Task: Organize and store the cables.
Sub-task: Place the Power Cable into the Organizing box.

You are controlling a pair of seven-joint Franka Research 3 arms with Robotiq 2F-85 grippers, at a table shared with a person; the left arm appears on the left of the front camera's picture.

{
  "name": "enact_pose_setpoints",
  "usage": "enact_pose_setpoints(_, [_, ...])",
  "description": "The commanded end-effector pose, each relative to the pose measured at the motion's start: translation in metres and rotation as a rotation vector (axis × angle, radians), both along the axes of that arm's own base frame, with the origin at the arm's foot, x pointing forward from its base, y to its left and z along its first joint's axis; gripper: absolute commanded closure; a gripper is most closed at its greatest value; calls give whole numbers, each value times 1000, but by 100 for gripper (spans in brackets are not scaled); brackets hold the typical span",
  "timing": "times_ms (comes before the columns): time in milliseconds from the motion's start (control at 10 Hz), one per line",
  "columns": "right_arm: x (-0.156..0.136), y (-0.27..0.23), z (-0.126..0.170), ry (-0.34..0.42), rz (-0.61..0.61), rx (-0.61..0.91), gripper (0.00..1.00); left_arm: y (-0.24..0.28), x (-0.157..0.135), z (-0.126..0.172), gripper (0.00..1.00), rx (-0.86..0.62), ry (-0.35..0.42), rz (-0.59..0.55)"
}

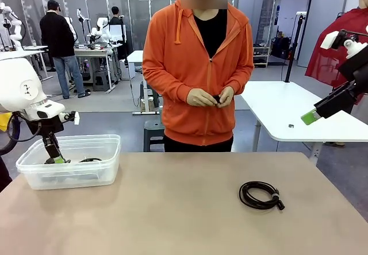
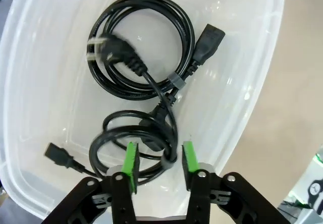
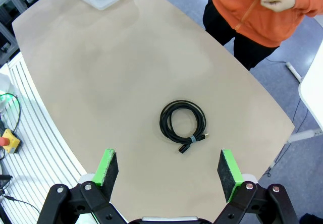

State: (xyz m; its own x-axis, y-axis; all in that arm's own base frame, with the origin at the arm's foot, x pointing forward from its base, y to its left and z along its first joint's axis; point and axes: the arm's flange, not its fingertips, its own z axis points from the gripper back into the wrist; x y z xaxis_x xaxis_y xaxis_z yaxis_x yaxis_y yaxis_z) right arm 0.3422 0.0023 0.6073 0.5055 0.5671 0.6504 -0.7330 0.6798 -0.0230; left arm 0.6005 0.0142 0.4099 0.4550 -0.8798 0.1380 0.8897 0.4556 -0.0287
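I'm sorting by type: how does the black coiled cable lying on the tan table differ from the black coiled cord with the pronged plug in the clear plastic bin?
The black coiled cable lies on the bare tan table; the pronged-plug cord lies inside the clear plastic bin. The table cable ends in small, slim connectors; the bin cord has chunky moulded plug ends. Both are black, wound into a round loop and bound with a small grey tie.

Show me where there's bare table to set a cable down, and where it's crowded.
Bare: the wide tabletop between the clear bin and the coiled cable, and the near strip in front of both. Crowded: inside the bin, where two coiled cables lie under the left gripper.
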Motion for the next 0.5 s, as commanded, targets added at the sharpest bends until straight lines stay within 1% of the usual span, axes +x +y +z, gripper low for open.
enact_pose_setpoints(0, [0,-1,0,0,6,1,0,6,0,11,28,24,2,-23])
enact_pose_setpoints(100, [0,-1,0,0,6,1,0,6,-1,16,24,29,-4,-22])
enact_pose_setpoints(200, [0,-1,0,0,6,1,0,6,-3,18,9,31,-8,-20])
enact_pose_setpoints(400, [0,-1,0,0,6,1,0,5,-6,22,0,44,-14,-18])
